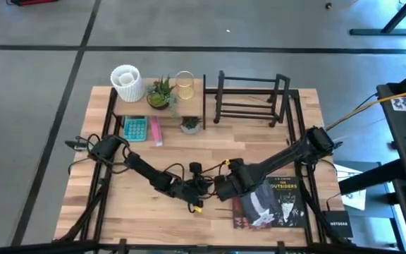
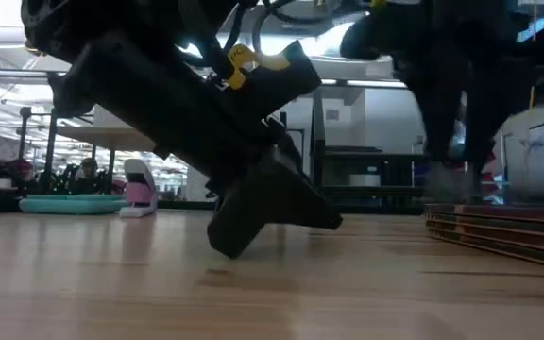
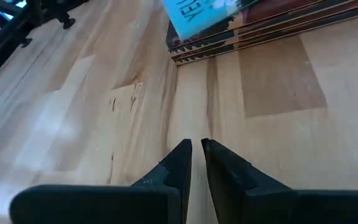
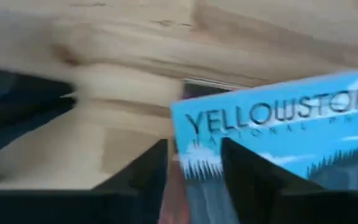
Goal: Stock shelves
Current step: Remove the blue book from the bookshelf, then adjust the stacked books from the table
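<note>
From the high view we see the wooden shelf [image 1: 157,106] at the back left of the table [image 1: 189,155], already carrying a white ribbed pot [image 1: 126,82], a small green plant [image 1: 161,92] and a glass [image 1: 185,83]. A teal calculator [image 1: 135,128], a pink item [image 1: 156,130] and a second little plant [image 1: 190,124] sit just in front of it. The black rack [image 1: 249,99] beside it holds nothing that we can make out. A pile of books [image 1: 270,203] lies at the front right, so we judge the stocking partly done, with the books left to go. The left gripper [image 1: 192,189] and the right gripper [image 1: 220,189] meet near the table's front middle, next to the pile.

In the low view a dark gripper [image 2: 253,212] points down at the tabletop, its tip touching or almost touching the wood, and the book stack shows at the right edge (the calculator and pink item sit far off at the left).

The left wrist view shows that arm's fingers [image 3: 179,165] nearly together with only a thin slit between them and nothing in it, pointing toward the edges of the stacked books.

The right wrist view shows its own fingers [image 4: 151,168] spread apart on either side of the edge of a blue Yellowstone book [image 4: 278,134]; we cannot tell whether they press on it yet, so we read this as the start of a pickup for the rack.
</note>
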`<state>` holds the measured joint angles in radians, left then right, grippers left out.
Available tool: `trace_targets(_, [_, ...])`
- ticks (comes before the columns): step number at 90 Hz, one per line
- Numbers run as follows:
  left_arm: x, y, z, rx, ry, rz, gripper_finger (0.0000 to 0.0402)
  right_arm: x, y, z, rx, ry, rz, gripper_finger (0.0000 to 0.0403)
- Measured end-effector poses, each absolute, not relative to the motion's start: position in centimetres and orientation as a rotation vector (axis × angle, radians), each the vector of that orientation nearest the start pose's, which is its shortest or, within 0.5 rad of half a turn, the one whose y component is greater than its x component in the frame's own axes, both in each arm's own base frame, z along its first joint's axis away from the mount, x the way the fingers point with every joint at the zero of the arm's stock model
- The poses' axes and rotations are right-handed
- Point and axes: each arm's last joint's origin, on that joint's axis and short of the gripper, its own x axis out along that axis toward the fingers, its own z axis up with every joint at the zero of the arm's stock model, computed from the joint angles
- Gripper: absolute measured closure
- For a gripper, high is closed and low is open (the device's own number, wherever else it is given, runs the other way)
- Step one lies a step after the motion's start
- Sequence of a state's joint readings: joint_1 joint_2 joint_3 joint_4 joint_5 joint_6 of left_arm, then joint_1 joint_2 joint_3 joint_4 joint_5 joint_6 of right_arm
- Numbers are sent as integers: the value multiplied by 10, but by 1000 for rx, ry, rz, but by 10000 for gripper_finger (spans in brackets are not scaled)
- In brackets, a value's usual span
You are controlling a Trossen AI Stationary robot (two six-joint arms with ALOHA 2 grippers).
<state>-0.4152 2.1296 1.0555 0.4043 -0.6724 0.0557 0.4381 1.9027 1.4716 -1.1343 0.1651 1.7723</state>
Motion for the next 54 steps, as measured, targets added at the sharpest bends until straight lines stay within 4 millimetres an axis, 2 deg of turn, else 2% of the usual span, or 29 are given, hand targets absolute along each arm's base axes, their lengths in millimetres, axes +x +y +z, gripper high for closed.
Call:
trace_targets(11, [374,-146,87,410,575,224,371,327,154,221,895,1180,-945,176])
trace_targets(21, [377,-149,93,408,575,162,371,316,171,239,818,1226,-910,152])
trace_targets(34, [396,-147,106,269,560,-114,371,280,193,243,734,1460,-1010,160])
trace_targets(43, [407,-142,112,202,539,-166,371,251,205,239,692,1618,-1154,178])
trace_targets(54, [414,-139,116,131,525,-287,371,228,220,227,671,1676,-1185,202])
